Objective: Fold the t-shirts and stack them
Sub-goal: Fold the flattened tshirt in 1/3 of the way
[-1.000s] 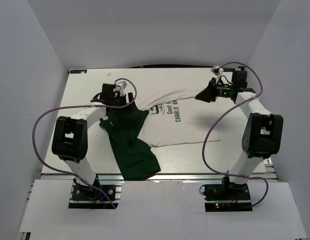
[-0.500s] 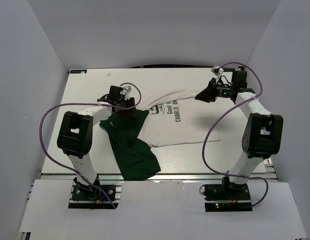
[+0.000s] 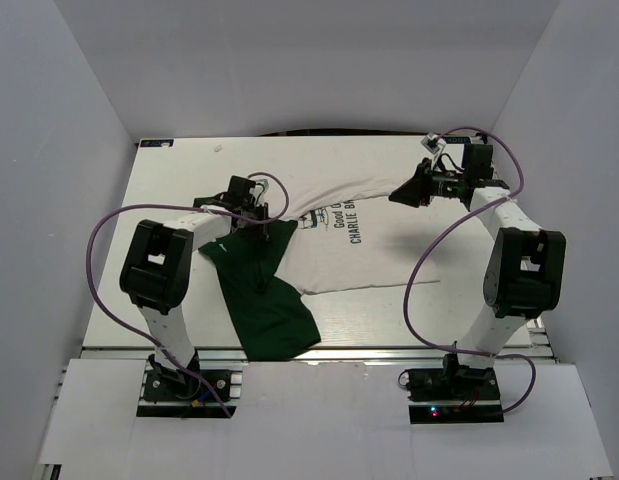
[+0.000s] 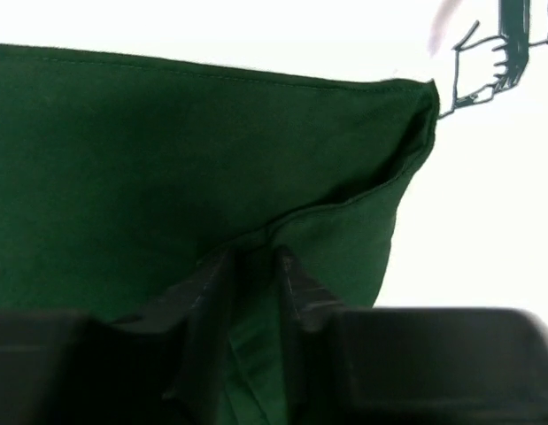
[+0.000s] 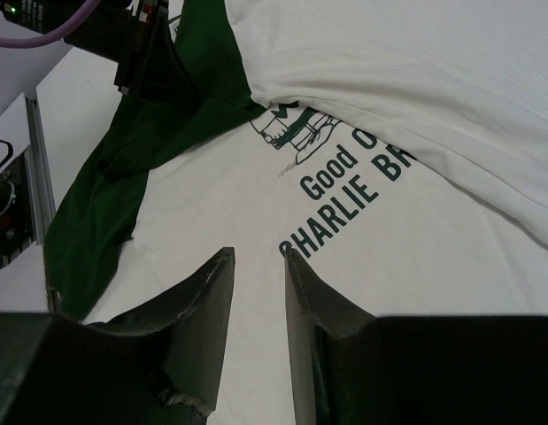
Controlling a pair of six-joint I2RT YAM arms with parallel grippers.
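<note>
A white t-shirt [image 3: 359,250] with dark green sleeves lies spread on the table, its "Charlie" lettering [image 5: 344,190] and small cartoon figure [image 5: 291,133] facing up. One green sleeve [image 3: 264,300] trails toward the table's near edge. My left gripper [image 3: 261,222] sits at the top of that sleeve. In the left wrist view its jaws [image 4: 253,257] have closed on a raised fold of green cloth [image 4: 167,150]. My right gripper [image 3: 397,195] hovers over the shirt's far right corner. Its jaws [image 5: 256,252] stand apart, and only the white cloth [image 5: 389,292] below shows between them.
The white table [image 3: 169,170] is boxed in by grey walls on three sides. Purple cables [image 3: 94,240] loop beside both arms. A metal rail [image 3: 369,352] runs along the near edge. The left arm [image 5: 136,44] shows at the top left of the right wrist view.
My left gripper came down onto the sleeve's top and closed its jaws on the green cloth. The right arm and the white body of the shirt stayed put.
</note>
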